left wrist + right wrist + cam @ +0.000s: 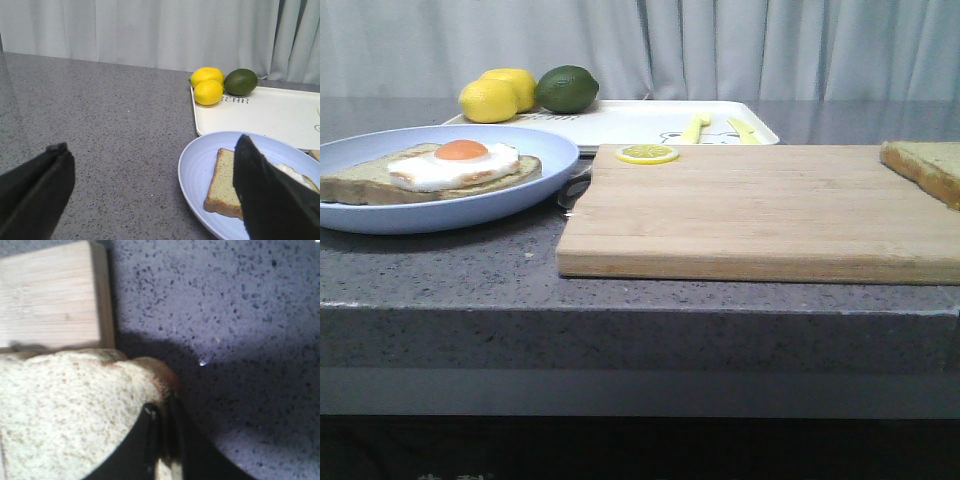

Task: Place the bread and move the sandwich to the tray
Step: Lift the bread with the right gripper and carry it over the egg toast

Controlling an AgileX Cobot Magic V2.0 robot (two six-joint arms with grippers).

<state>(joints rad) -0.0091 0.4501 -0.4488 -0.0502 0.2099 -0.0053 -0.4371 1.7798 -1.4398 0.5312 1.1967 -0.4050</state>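
- Nearest the front camera, one wooden cutting board (760, 210) lies flat on the grey speckled counter (440, 275), its long axis running left to right.
- One white tray (620, 125) sits behind the board at the far side, long axis also left to right, with faint print and two small yellow utensils (718, 128) on it.
- One round light-blue plate (440, 195) rests on the counter just left of the board, in front of the tray's left end.
- One sandwich (430, 170) lies on that plate: a single toast slice, long axis left to right, topped by one fried egg (455, 163) with the yolk up.
- One bread (925, 168) slice lies at the board's far right corner, partly cut off by the picture edge; its visible corner points left.
- Two lemons (498, 95) and one lime (567, 88) sit together at the tray's far left corner.
- One lemon slice (647, 154) lies on the board's far edge.
- Left gripper (150, 190) hangs over the counter left of the plate, fingers spread wide, gripping nothing.
- Right gripper (162, 440) is closed narrowly on the bread's crust edge, one dark finger (140, 450) lying on the slice's top face.
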